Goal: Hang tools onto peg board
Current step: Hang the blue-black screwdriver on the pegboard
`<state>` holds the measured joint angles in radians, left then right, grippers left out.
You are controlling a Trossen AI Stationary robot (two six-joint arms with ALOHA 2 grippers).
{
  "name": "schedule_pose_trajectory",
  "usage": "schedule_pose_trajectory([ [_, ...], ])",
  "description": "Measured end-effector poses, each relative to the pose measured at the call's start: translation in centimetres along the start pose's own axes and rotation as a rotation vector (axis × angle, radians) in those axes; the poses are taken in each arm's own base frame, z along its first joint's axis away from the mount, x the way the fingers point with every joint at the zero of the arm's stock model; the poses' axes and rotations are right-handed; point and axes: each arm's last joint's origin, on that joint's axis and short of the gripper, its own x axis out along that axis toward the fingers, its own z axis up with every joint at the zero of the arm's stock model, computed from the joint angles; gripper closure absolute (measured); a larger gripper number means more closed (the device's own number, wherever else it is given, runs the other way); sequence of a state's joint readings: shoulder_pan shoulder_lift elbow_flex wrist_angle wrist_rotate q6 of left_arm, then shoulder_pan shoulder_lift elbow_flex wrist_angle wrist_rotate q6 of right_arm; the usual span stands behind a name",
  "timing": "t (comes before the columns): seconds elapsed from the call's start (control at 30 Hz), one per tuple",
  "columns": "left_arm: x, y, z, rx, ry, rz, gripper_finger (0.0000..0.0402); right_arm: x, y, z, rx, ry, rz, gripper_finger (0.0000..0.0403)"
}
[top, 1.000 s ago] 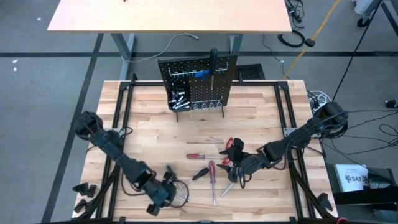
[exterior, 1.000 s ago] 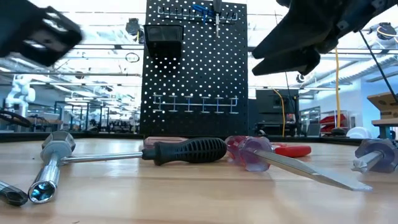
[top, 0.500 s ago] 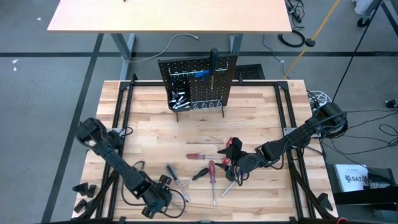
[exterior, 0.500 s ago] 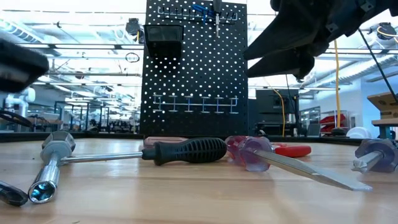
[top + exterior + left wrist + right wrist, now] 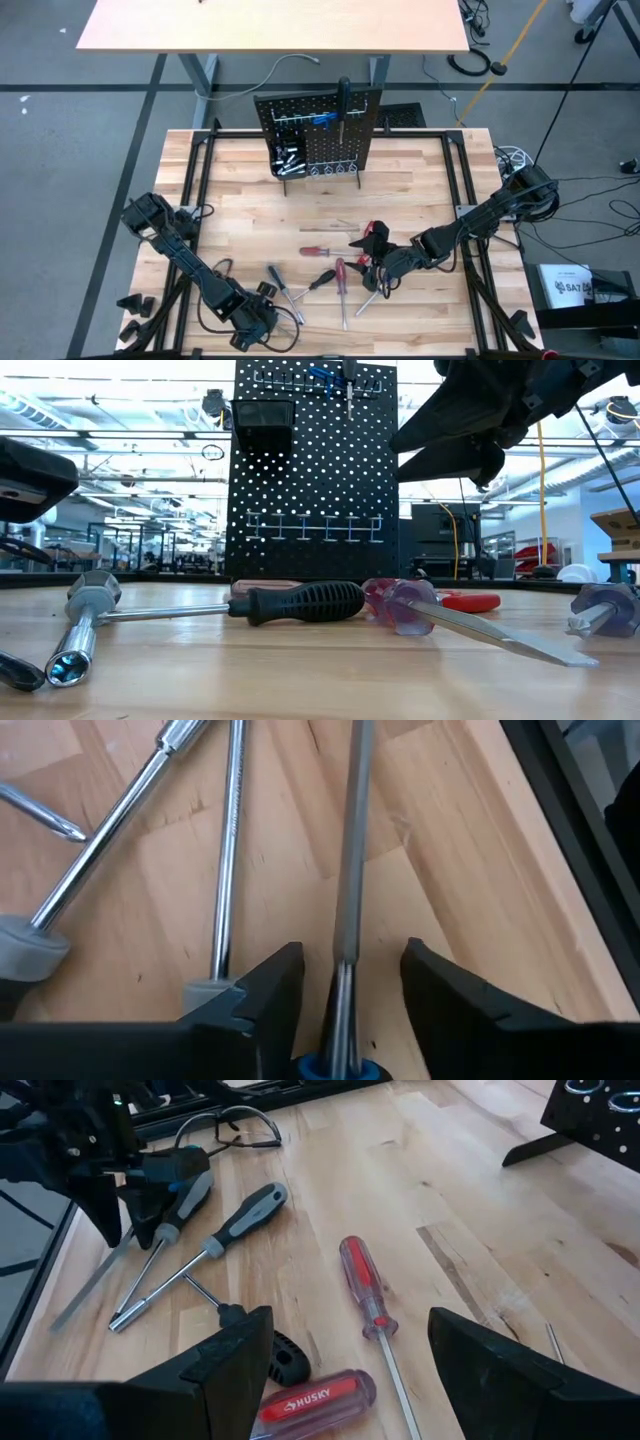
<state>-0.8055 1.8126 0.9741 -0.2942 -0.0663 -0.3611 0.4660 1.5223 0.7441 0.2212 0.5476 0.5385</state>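
overhead, table-level, two close wrist views

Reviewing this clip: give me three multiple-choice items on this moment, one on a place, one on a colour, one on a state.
1. Where does the peg board stand?
A. upright at the middle of the table's far edge
B. near-left corner
C. flat at the right edge

2. What colour is the handle of the ribbed screwdriver lying across the low view?
A. yellow
B. green
C. black

3. How do the right gripper's jaws stand?
A. shut tight
B. apart, nothing between them
C. out of sight

Answers: 1 A, the high view shows it there on its stand. 2 C, the grip is plainly black. 3 B, the right wrist view shows a wide empty gap.
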Motion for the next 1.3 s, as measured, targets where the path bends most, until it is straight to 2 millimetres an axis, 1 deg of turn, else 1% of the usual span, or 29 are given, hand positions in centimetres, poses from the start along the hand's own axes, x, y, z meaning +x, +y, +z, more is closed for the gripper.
schedule_pose_trajectory([
  [0.1,0.0,0.1,0.0,-0.019,-0.001,0.013,0.0275,0.0,0.0,0.0,0.0,0.0,0.0,0.0144],
  [0.27,-0.1,0.1,0.0,-0.028,-0.006,0.023,0.0365,0.0,0.0,0.0,0.0,0.0,0.0,0.0144],
  [0.3,-0.3,0.2,0.0,-0.028,-0.008,0.021,0.0378,0.0,0.0,0.0,0.0,-0.001,0.001,0.0144],
  [0.33,-0.4,0.3,0.2,-0.032,-0.01,0.019,0.0383,0.0,0.0,0.0,0.003,-0.005,0.003,0.0144],
  [0.4,-0.9,0.5,0.7,-0.04,-0.02,0.005,0.0381,0.0,0.1,0.2,0.012,-0.017,0.011,0.0144],
  [0.53,-3.1,0.7,2.8,-0.038,-0.09,-0.003,0.0368,0.0,0.3,0.5,0.03,-0.043,0.025,0.0144],
  [0.67,-5.1,1.0,4.3,0.032,-0.13,0.074,0.0377,0.0,0.4,0.6,0.04,-0.056,0.034,0.0144],
  [0.77,-7.1,1.4,5.7,0.034,-0.193,0.127,0.0381,-0.1,0.6,0.9,0.06,-0.08,0.061,0.0144],
  [0.83,-7.8,1.9,6.0,0.006,-0.191,0.157,0.0381,-0.1,0.9,1.2,0.076,-0.08,0.128,0.0144],
  [0.97,-9.0,3.7,6.2,-0.103,-0.155,0.178,0.0382,-0.5,2.0,2.4,0.121,-0.108,0.373,0.0144],
  [1.03,-9.1,4.9,6.3,-0.138,-0.109,0.104,0.0382,-0.5,2.5,3.3,0.129,-0.086,0.439,0.0144],
  [1.07,-9.0,5.4,6.4,-0.152,-0.086,0.057,0.0382,-0.4,2.7,3.9,0.137,-0.064,0.443,0.0144],
  [1.17,-8.9,6.8,6.8,-0.162,-0.081,-0.024,0.0382,0.3,2.6,5.2,0.148,0.046,0.375,0.0144],
  [1.23,-9.0,7.6,6.9,-0.17,-0.079,-0.03,0.0382,0.7,2.3,5.5,0.143,0.131,0.327,0.0144],
  [1.3,-9.0,8.3,6.9,-0.197,-0.077,-0.034,0.0382,1.3,2.2,5.8,0.154,0.164,0.319,0.0144],
])
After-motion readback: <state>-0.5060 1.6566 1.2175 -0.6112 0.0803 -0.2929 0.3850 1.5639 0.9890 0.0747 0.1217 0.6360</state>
